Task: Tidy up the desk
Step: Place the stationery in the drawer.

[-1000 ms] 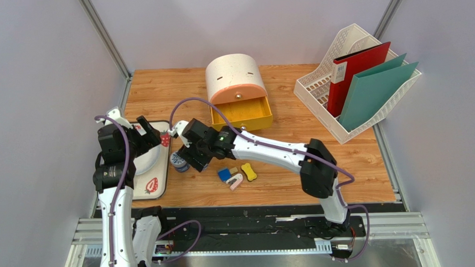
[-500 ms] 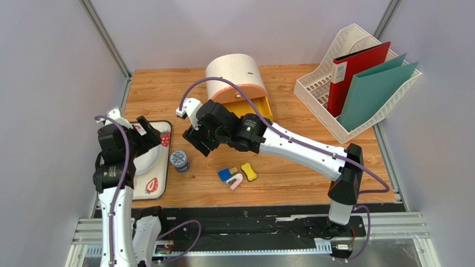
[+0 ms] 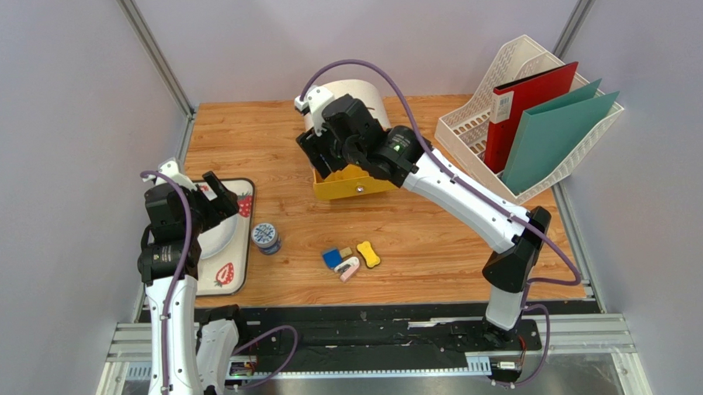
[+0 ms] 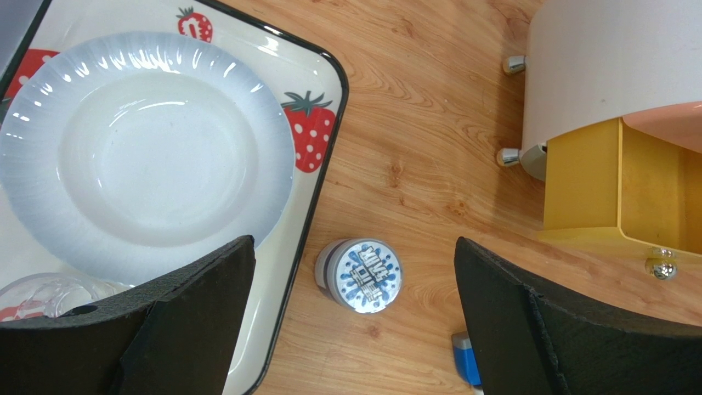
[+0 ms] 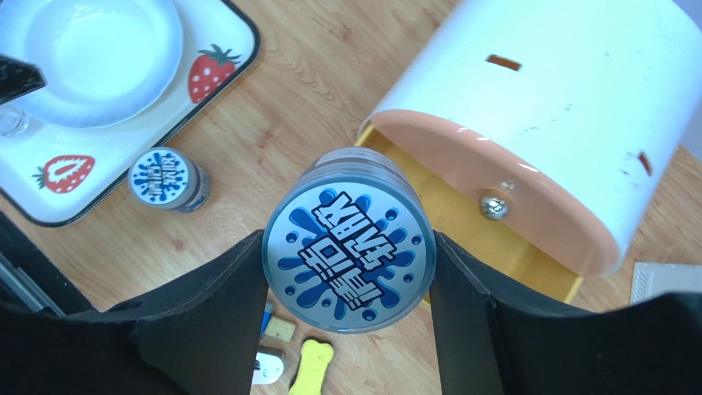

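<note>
Desk (image 3: pixel 435 238) fills mid of top view beyond arm bases, metal rails at sides. White file rack (image 3: pixel 467 132) w/ red + teal folders sits far-right. Domed drawer box (image 5: pixel 560 107) at far centre, yellow drawer (image 3: pixel 355 187) pulled out. Strawberry tray (image 3: pixel 241 245) at left edge, white plate (image 4: pixel 148 181) on it. L gripper (image 3: pixel 223 200) over tray, jaws wide apart, nothing in them. R gripper (image 3: pixel 327 154) above drawer, clamped on blue-lidded jar (image 5: pixel 348 247). 2nd jar (image 3: pixel 265 237) upright just beside tray. Small coloured bits (image 3: pixel 353 259) near front.

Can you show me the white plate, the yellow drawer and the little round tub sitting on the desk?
white plate (image 4: pixel 148 164): left wrist view, middle of the plate.
yellow drawer (image 3: pixel 355 189): top external view, its front face.
little round tub (image 4: pixel 360 274): left wrist view, its printed lid.
</note>
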Controlling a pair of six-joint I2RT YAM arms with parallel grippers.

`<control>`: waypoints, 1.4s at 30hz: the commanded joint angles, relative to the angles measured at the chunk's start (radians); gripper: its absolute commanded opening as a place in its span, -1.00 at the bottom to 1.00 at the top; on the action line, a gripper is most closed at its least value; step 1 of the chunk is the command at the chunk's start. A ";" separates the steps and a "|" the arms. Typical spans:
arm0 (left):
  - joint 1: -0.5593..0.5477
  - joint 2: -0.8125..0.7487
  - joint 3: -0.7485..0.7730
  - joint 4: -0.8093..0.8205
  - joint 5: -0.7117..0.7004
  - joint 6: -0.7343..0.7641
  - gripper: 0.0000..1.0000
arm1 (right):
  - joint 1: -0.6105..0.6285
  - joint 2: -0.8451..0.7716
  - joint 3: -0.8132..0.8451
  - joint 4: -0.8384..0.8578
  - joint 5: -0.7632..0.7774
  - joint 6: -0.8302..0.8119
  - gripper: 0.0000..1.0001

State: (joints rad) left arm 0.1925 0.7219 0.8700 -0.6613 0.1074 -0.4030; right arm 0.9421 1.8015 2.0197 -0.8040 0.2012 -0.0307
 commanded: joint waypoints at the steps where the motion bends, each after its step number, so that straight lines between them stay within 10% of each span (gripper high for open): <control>1: 0.010 0.001 -0.003 0.028 0.015 0.015 0.97 | -0.045 0.032 0.091 -0.011 0.000 0.018 -0.85; 42: 0.013 0.024 -0.003 0.038 0.046 0.016 0.97 | -0.118 0.219 0.014 0.094 0.011 0.109 -0.80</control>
State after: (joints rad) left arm 0.1936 0.7444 0.8700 -0.6544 0.1307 -0.4019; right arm 0.8330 1.9987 1.9934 -0.7780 0.2008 0.0639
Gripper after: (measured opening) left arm 0.989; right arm 0.657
